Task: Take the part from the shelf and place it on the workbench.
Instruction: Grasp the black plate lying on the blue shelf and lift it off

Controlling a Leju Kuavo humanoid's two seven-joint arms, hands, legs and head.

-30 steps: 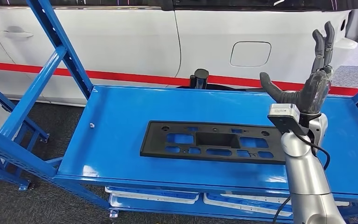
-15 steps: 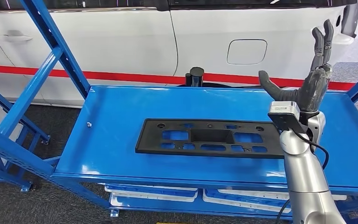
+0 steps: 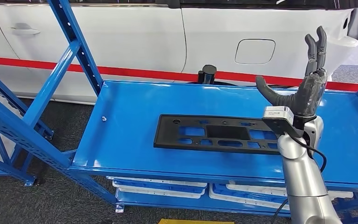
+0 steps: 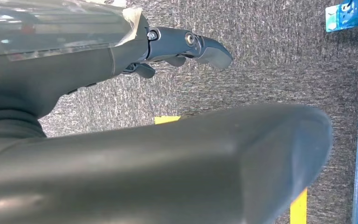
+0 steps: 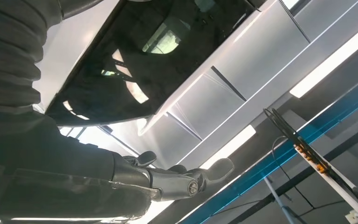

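Facing the black part [image 3: 216, 134] on the blue shelf [image 3: 121, 121], with the right hand [image 3: 307, 88] raised and empty.

The flat black plastic panel with many cut-outs lies at the centre of the frame, flat on the top deck of the shelf, and nothing touches it. The right hand stands at the right of the frame, above the panel's right end, with its fingers [image 3: 318, 46] straight up and the thumb spread to the side, so it holds nothing; I judge it is held high like this to come down on the part's edge. The left hand [image 4: 177, 46] hangs over the grey carpet [image 4: 270, 60], with its fingers apart and empty. A white car [image 3: 135, 37] stands behind the shelf.
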